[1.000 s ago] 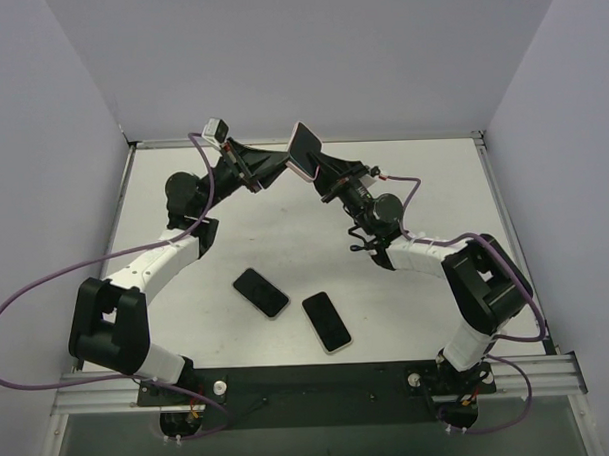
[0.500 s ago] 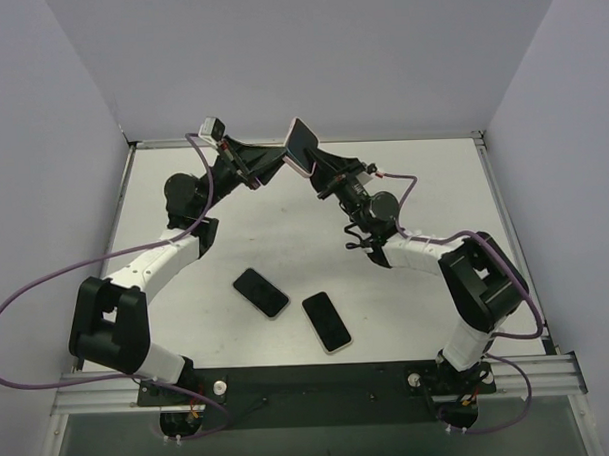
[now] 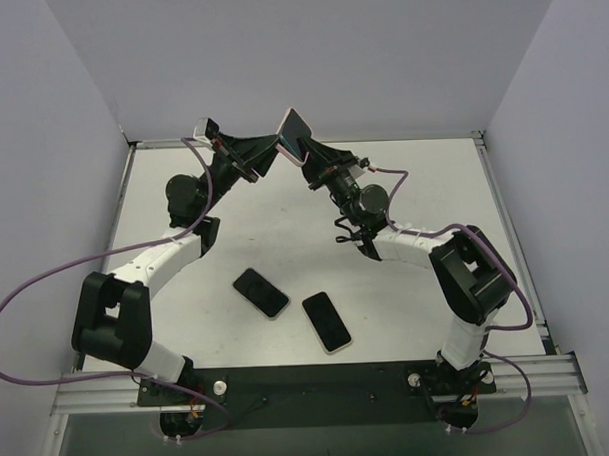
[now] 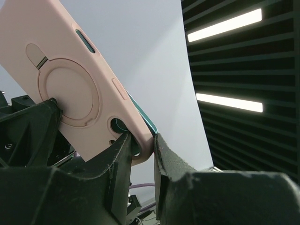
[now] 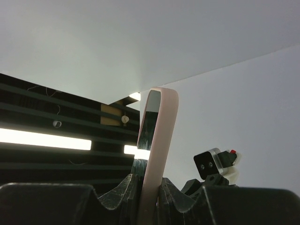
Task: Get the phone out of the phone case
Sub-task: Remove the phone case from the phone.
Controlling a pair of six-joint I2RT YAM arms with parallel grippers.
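Observation:
A phone (image 3: pixel 298 135) in a pink phone case (image 4: pixel 79 89) is held in the air above the back middle of the table, and both grippers grip it. My left gripper (image 4: pixel 143 140) is shut on the case's lower corner by the camera cutout, where a thin teal phone edge (image 4: pixel 149 123) shows. My right gripper (image 5: pixel 150 183) is shut across the cased phone's thickness, one finger on the dark screen (image 5: pixel 149 123) side and one on the pink back (image 5: pixel 162 140). From above, the left gripper (image 3: pixel 278 145) and right gripper (image 3: pixel 309 160) meet at the phone from either side.
Two dark phones lie flat on the table in front of the arms, one (image 3: pixel 261 292) at the centre left and one (image 3: pixel 327 321) beside it. White walls stand close at the back and both sides. The left wrist camera (image 5: pixel 213 164) shows past the case.
Both grippers have carried the cased phone a little up and toward the back. Both keep their grip on it.

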